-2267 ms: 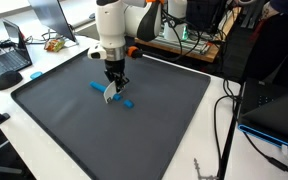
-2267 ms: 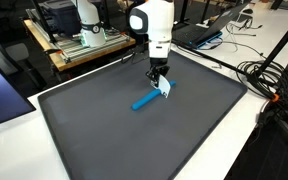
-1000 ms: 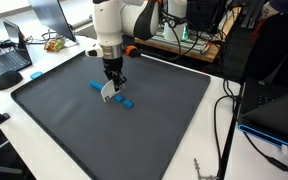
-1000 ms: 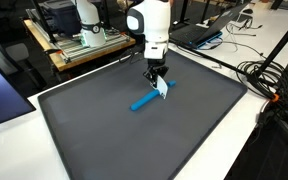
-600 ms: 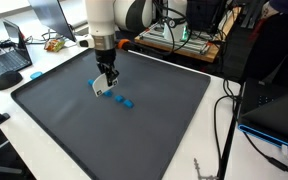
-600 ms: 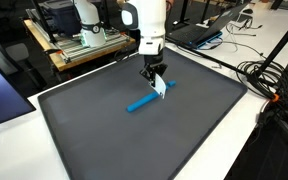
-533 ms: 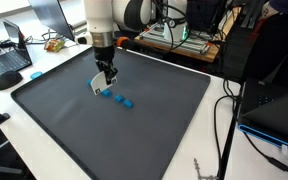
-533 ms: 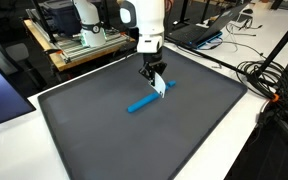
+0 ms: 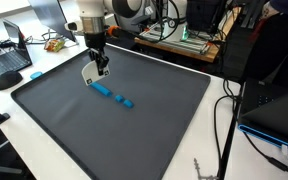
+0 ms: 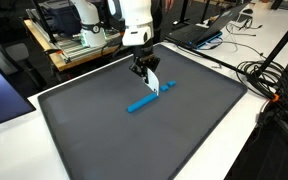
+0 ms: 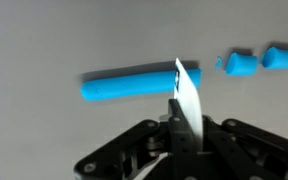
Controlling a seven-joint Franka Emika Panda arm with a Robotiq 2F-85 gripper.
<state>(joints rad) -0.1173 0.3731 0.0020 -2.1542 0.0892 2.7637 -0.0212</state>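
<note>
My gripper (image 9: 98, 66) is shut on a thin white blade (image 9: 88, 72) and holds it raised over the far left part of a dark grey mat (image 9: 144, 135). A blue clay roll (image 9: 102, 88) lies on the mat just below and in front of it, with two small cut blue pieces (image 9: 123, 100) beside the roll's end. In the wrist view the blade (image 11: 187, 100) stands upright between the fingers (image 11: 184, 135), above the roll (image 11: 129, 85) and the pieces (image 11: 259, 60). Both exterior views show the gripper (image 10: 142, 66), blade (image 10: 153, 82) and roll (image 10: 142, 101).
A laptop (image 9: 9, 60) and a small blue object (image 9: 36, 73) sit on the white table left of the mat. Cables (image 9: 232, 115) run along the mat's right side. A cart with electronics (image 10: 79, 40) stands behind the mat.
The gripper with the blade has lifted off the clay and moved back and away from the cut pieces, towards the mat's far edge. The roll has shifted slightly away from the pieces, which stay put.
</note>
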